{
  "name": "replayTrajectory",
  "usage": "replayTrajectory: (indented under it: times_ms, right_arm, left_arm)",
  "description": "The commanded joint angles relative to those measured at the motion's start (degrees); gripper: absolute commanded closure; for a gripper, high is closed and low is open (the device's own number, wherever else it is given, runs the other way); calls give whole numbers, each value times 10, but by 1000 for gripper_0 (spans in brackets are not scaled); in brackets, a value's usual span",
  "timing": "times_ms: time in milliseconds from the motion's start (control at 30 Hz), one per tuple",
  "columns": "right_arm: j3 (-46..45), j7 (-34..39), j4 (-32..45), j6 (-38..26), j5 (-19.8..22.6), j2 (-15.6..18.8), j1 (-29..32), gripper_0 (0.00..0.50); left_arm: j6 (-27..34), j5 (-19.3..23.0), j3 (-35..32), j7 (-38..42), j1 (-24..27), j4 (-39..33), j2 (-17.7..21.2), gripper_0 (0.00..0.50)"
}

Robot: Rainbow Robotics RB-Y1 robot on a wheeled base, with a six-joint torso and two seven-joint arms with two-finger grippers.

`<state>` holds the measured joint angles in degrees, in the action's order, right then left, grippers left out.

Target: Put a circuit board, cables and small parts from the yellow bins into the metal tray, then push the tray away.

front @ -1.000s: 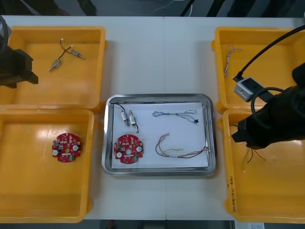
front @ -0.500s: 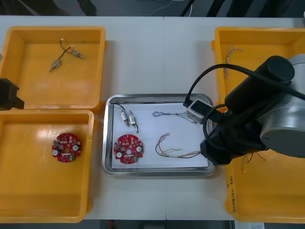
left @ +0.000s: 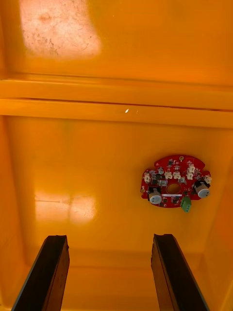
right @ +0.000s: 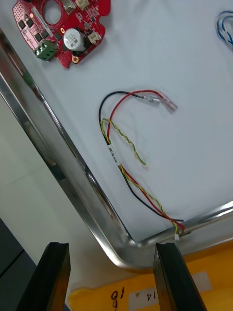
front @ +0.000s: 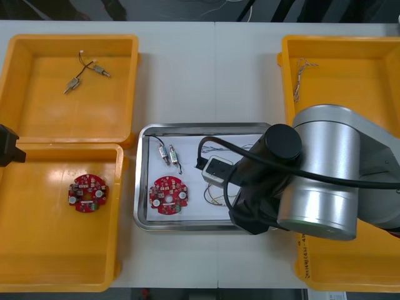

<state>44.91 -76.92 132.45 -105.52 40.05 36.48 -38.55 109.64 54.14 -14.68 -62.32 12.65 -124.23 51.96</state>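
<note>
Shiny metal tray [front: 142,187], white inside, sits between the yellow bins [front: 134,81]. It holds a red circuit board [front: 169,195], two small metal parts [front: 167,154], a blue and white cable [right: 222,22] and a red and yellow cable [right: 128,160]. The right gripper [right: 112,249] hangs over the tray's near right corner, its fingers spread wide with nothing between them. The red and yellow cable lies just beyond them on the white lining. The right arm [front: 319,181] covers the tray's right half in the front view. The left gripper [left: 109,240] hovers over the near left bin [front: 62,250], fingers wide and empty. A second circuit board [left: 175,181] lies on the bin floor beyond them.
</note>
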Motion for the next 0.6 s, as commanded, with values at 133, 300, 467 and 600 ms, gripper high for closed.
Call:
replayTrajectory:
  times_ms: [133,300,467,600]
  right_arm:
    - [48,-121,-28,30,-27,-31,-19,0]
    - [75,-142,-50,49,-41,-47,-20,0]
    - [125,-138,-51,47,-106,-72,-21,0]
    - [150,-135,-51,33,-141,-91,-21,0]
  left_arm:
    - [4,-2,-19,-38,-9,-23,8,0]
    - [4,-2,-19,-39,-9,-23,7,0]
    - [4,-2,-19,-39,-9,-23,7,0]
    - [4,-2,-19,-39,-9,-23,7,0]
